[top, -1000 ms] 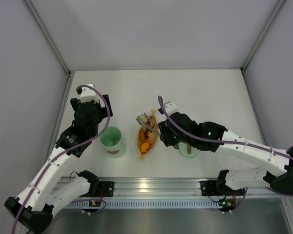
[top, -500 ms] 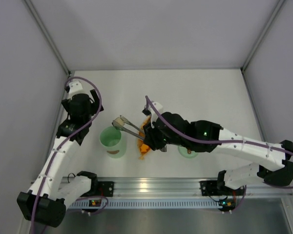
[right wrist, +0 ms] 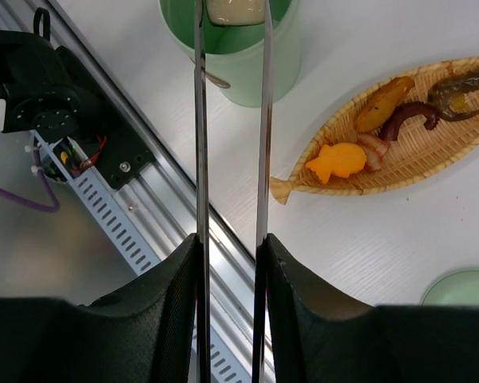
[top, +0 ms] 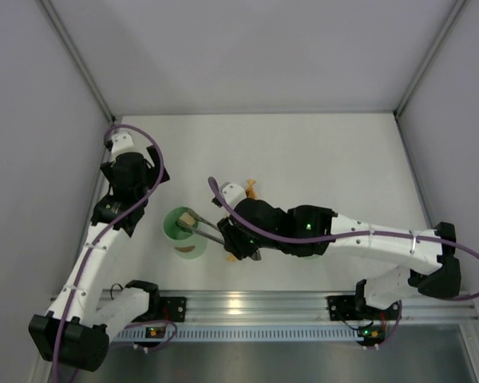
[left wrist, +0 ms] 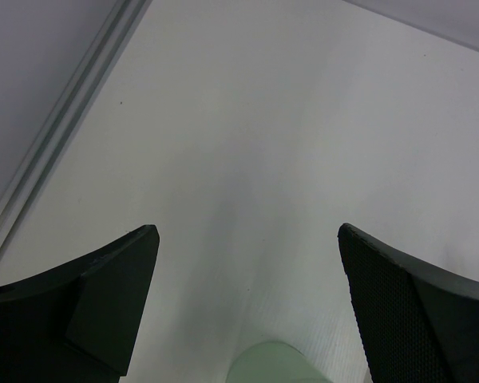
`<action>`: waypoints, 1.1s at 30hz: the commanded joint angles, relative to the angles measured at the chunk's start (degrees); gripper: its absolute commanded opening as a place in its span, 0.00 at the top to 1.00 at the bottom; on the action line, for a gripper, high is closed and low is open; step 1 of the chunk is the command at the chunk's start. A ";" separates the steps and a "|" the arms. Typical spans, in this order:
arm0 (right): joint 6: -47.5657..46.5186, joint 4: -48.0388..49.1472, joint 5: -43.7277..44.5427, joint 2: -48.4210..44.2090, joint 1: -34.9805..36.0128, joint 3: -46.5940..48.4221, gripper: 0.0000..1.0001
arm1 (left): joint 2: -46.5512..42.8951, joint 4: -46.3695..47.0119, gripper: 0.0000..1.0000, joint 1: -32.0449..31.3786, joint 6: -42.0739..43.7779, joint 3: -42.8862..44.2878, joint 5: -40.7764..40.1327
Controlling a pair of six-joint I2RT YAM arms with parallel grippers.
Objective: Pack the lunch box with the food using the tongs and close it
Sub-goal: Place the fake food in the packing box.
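Note:
The pale green lunch box (top: 181,232) stands open at the table's near left, and its rim (left wrist: 275,363) shows at the bottom of the left wrist view. My right gripper (top: 238,239) (right wrist: 230,239) is shut on the silver tongs (right wrist: 198,120). The tongs' tips pinch a cream-white food piece (right wrist: 235,9) (top: 190,218) over the lunch box (right wrist: 239,68) mouth. More food, an orange fish-shaped chunk (right wrist: 339,162) and a brown piece (right wrist: 407,120), lies in the leaf-shaped dish (right wrist: 431,163). The green lid (right wrist: 463,289) sits on the table, mostly hidden under the right arm from above. My left gripper (top: 132,191) (left wrist: 247,231) hangs open and empty, apart from the box.
The aluminium rail (right wrist: 136,215) with a mounted black unit (right wrist: 48,80) runs along the table's near edge, under the tongs. White walls bound the table, and a wall rail (left wrist: 56,152) shows at the left. The right arm lies over most of the dish.
My right arm has swung left, carrying the tongs with the cream piece from the dish to above the lunch box. The left gripper drew back from the box, then stayed still.

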 commanded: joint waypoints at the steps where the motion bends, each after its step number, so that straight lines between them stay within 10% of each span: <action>1: 0.03 1.87 0.50 0.02 1.34 3.81 0.77 | 0.04 0.74 0.01 0.30 -0.58 2.21 0.60; 33: 1.79 -1.91 11.48 -9.29 -0.59 0.21 0.53 | -0.22 0.65 0.01 0.30 -0.49 2.22 1.40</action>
